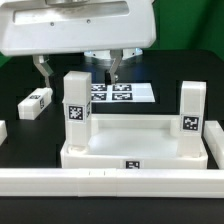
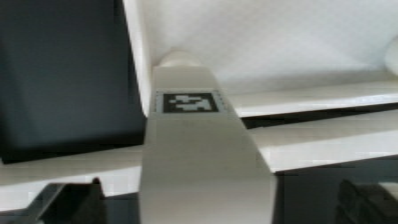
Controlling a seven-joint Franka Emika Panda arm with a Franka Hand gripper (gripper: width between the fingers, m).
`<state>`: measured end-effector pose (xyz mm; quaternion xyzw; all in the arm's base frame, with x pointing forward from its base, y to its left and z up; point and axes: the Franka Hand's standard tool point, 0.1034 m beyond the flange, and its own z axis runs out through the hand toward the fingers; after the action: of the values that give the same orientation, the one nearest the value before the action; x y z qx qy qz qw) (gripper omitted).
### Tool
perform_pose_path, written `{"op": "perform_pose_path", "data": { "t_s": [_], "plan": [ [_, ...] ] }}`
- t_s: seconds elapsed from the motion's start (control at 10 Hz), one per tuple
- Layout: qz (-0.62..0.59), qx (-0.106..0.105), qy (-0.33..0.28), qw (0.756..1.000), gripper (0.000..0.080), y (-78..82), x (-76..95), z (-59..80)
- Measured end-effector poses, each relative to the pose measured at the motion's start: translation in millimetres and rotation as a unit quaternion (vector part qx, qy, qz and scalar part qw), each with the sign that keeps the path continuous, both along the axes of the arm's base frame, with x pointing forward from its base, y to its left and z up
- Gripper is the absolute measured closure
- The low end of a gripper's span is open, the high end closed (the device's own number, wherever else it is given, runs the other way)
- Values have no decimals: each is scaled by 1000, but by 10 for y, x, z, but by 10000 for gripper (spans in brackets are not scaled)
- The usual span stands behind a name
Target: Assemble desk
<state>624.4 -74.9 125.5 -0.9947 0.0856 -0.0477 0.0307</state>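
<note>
The desk tabletop [image 1: 130, 148] is a white tray with a raised rim, lying in the middle of the black table. Two white block legs stand upright in its corner sockets, one towards the exterior view's left [image 1: 75, 105] and one towards its right [image 1: 192, 112]. A third leg [image 1: 35, 102] lies loose on the table further left. My gripper [image 1: 78, 70] hangs open just above the left standing leg, its fingers [image 1: 42, 70] wide apart. In the wrist view that tagged leg [image 2: 192, 140] runs between the dark fingertips [image 2: 64, 204] with gaps on both sides, and the tabletop [image 2: 302, 60] lies beyond it.
The marker board [image 1: 122, 93] lies flat behind the tabletop. A long white rail [image 1: 110, 182] runs along the front of the table. A small white piece [image 1: 2, 130] shows at the exterior view's left edge.
</note>
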Motion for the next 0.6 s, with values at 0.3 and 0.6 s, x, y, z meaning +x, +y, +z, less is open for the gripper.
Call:
{"op": "perform_pose_path", "data": {
  "t_s": [0.3, 0.6],
  "plan": [
    [-1, -5, 4, 1000, 150, -78, -32, -32],
    [0, -4, 5, 1000, 453, -51, -36, -43]
  ]
}}
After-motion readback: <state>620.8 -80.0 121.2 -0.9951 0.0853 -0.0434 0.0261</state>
